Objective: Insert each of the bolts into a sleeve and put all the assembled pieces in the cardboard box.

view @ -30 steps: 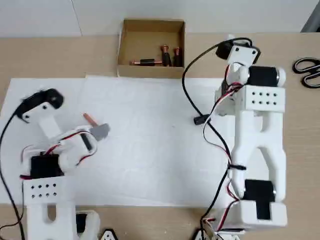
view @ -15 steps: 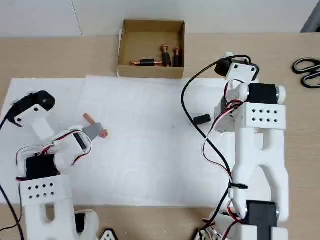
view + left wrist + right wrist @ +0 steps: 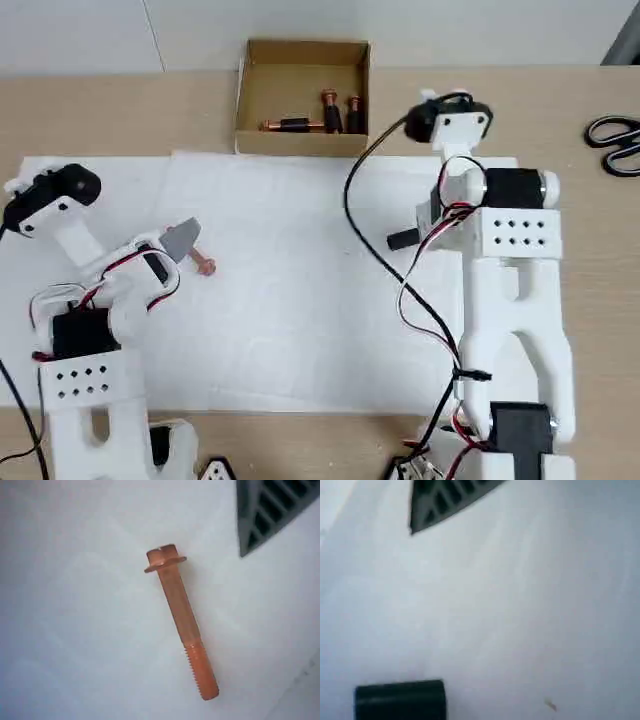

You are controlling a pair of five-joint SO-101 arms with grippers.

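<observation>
no readable text, labels or numbers on anything

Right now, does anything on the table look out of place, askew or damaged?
Nothing looks damaged or spilled. One bolt lies loose on the white sheet and a black sleeve lies far from it, not yet joined. The scissors at the edge of the table have no part in this task.
</observation>
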